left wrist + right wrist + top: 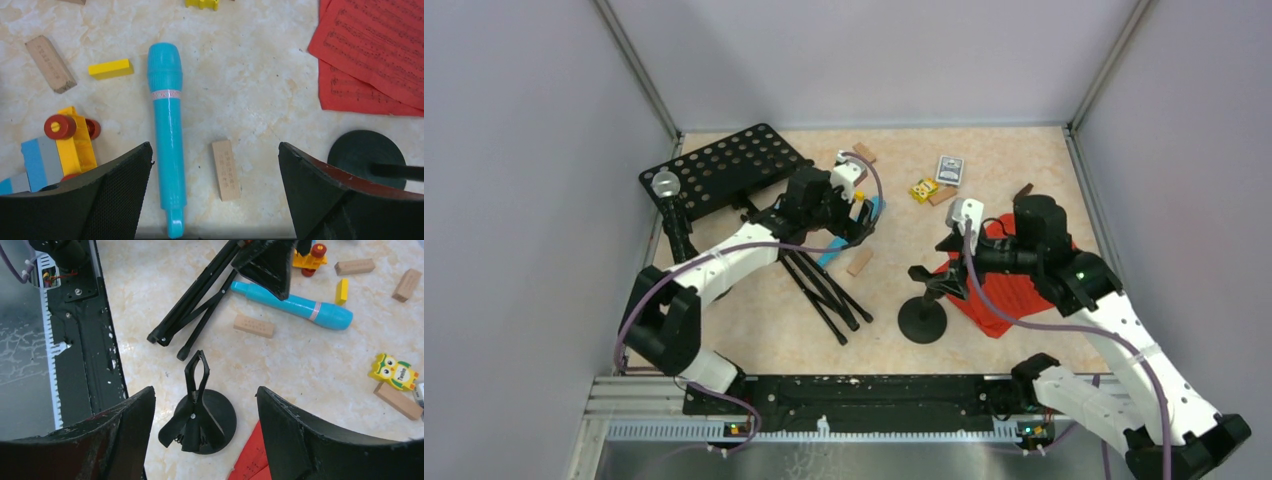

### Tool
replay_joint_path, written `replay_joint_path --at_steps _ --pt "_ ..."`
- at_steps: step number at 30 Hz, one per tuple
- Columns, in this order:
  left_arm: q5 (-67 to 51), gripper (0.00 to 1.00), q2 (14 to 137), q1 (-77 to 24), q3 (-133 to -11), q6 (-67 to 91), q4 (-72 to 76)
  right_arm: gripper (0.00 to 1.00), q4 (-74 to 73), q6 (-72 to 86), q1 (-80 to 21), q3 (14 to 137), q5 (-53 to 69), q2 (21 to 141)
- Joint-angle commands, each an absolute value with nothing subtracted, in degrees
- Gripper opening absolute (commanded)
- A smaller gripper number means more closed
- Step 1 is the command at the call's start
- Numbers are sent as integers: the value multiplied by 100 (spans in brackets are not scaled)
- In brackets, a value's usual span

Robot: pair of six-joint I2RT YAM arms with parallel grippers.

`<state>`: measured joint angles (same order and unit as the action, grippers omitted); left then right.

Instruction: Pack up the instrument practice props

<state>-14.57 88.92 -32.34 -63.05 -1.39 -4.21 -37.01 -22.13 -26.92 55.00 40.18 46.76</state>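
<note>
**A:** Grey walls (874, 60), beige marbled table (1004, 160). Counts, quick.

**B:** One music desk (724, 165), black, hole-punched, lying at 10 o'clock. Its tripod legs (824, 290) are bunched and run off toward 5 o'clock.

**A:** Mics?

**B:** Two. The blue microphone (167, 130) lies flat near the table's middle; in the left wrist view it runs 12 to 6, head at 12. The silver-headed microphone (665, 185) stands upright at 9 o'clock by the wall, beside the desk's corner. Its foot is hidden.

**A:** Holders?

**B:** One in plain sight: the mic holder (205, 415) at 5 o'clock, round base down, clip up. A second, cannot tell. The red pages (1014, 290) sit at 4 o'clock, at least two sheets overlapped, just beside that base.

**A:** Hands?

**B:** The left gripper (214, 150) has its jaws spread wide and holds nothing, hanging over the blue microphone. The right gripper (205, 390) is wide too and empty, above the holder's clip.

**A:** Clutter?

**B:** Four wooden blocks (254, 326) in the right wrist view, one yellow block (110, 68), one toy vehicle (65, 145), one owl piece (395, 372), and one card (950, 168) at 1 o'clock.
</note>
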Motion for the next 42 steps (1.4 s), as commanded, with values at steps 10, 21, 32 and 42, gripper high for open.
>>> replay_joint_path --at_steps 10,21,32,42 --pt "-1534 99 6966 -3234 -5206 -18 -767 63 -4405 -2188 -3297 6320 3102 5574" --pt "-1660 99 5133 -3234 -3848 178 -44 43 -4190 -2278 -3600 6511 2632 6201" --pt "-1594 99 4987 -3231 -3741 79 -193 0 -3840 -2137 -3665 6832 2337 6332" --pt "-809 99 4723 -3234 -3666 305 -193 0 -2515 -813 -3664 7772 -492 7086"
